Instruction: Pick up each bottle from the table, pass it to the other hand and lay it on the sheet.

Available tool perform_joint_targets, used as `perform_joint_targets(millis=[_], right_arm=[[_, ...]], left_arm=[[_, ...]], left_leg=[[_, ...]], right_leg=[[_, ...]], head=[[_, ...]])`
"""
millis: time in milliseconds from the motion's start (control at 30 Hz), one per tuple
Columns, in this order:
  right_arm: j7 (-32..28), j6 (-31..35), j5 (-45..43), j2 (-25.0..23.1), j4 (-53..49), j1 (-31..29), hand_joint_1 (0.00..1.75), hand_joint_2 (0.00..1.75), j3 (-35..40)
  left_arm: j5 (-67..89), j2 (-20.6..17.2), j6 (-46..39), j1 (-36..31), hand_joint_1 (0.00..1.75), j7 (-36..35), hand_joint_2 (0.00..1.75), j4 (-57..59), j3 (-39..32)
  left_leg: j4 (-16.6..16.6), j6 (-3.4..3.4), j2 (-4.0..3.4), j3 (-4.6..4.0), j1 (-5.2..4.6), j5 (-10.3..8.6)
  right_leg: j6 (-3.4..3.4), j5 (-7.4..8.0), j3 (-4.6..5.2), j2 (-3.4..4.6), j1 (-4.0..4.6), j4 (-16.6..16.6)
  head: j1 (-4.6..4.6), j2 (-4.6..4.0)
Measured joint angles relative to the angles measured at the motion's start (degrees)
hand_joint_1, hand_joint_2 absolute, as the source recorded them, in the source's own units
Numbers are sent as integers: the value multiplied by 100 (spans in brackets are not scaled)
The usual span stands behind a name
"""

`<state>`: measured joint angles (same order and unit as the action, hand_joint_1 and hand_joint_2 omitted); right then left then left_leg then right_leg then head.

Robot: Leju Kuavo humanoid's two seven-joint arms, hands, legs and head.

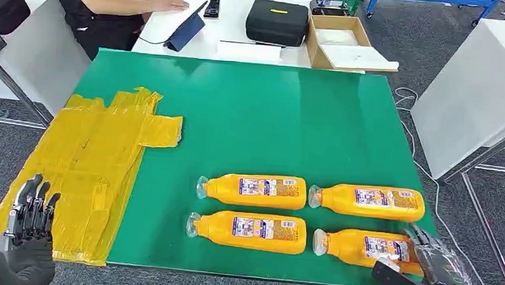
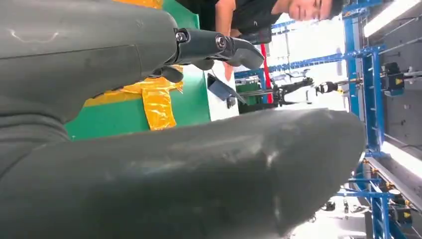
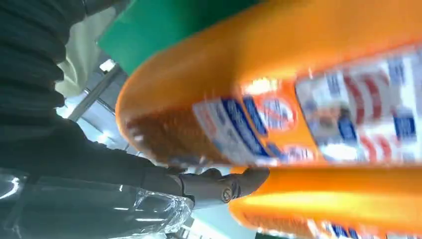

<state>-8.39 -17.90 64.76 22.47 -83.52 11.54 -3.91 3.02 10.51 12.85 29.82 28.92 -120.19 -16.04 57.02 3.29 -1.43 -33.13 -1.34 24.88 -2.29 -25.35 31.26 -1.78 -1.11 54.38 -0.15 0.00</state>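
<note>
Four orange bottles lie on their sides on the green table (image 1: pixel 251 116), two rows of two, clear caps pointing left: far-left bottle (image 1: pixel 254 190), far-right bottle (image 1: pixel 371 201), near-left bottle (image 1: pixel 250 231), near-right bottle (image 1: pixel 365 246). The right hand (image 1: pixel 426 269) is at the near-right bottle's base end by the table's near edge, fingers laid over it; from the right wrist view a fingertip (image 3: pixel 249 180) sits against orange plastic, but whether it grips is not clear. The left hand (image 1: pixel 26 235) hovers over the near corner of the one yellow sheet (image 1: pixel 92 167), fingers straight and apart, holding nothing. Beyond, a white table (image 1: pixel 236 24) carries one black case (image 1: pixel 277 21) and one cardboard box (image 1: pixel 340 39); a person (image 1: pixel 113 4) sits there. Grey carpet underfoot.
</note>
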Motion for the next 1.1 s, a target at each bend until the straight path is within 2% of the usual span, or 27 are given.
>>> perform_joint_targets(millis=[100,167,833,867,900,933,1033,1067,1100], right_arm=[[15,-64,48,-22,44,0,0,175,-7],[44,-83,98,-59,77,-10,0,175,-18],[103,-2,225,-216,241,-4,0,175,-225],[98,17,227,-234,243,32,23,175,-269],[92,46,227,-249,243,56,134,175,-306],[83,55,227,-265,243,71,147,175,-339],[66,48,238,-302,243,124,166,175,-424],[41,35,260,-321,243,129,171,175,-459],[9,13,287,-337,241,126,166,175,-488]], left_arm=[[-2,13,31,-13,0,-2,0,0,-22],[9,26,33,-27,0,-11,0,0,-22],[96,35,-15,-218,0,-50,0,74,39],[101,28,-33,-249,0,-50,0,105,66],[101,15,-57,-283,0,-50,0,140,96],[101,-4,-79,-313,0,-50,0,173,123],[72,-50,-142,-378,0,-57,0,247,188],[57,-72,-201,-396,0,-66,0,267,218],[41,-103,-241,-411,0,-81,0,280,247]], left_leg=[[0,0,-1,2,0,0],[0,0,0,5,0,2],[0,1,4,12,1,3],[0,0,4,11,1,3],[0,1,3,12,1,2],[0,1,3,12,1,2],[0,1,4,13,1,2],[0,1,4,13,2,2],[0,1,3,13,2,2]], right_leg=[[0,0,4,1,0,-1],[1,-4,49,0,-1,-2],[1,-4,48,-1,-1,-2],[1,-4,47,-1,-1,-2],[0,-4,47,-1,-1,-2],[0,-4,46,-1,-1,-2],[0,-4,46,-1,-1,-2],[1,-4,46,-1,-1,-2],[0,-4,46,-1,-1,-2]], head=[[0,0],[0,0],[0,0],[0,0],[-2,0],[0,0],[-2,0],[2,0],[0,0]])
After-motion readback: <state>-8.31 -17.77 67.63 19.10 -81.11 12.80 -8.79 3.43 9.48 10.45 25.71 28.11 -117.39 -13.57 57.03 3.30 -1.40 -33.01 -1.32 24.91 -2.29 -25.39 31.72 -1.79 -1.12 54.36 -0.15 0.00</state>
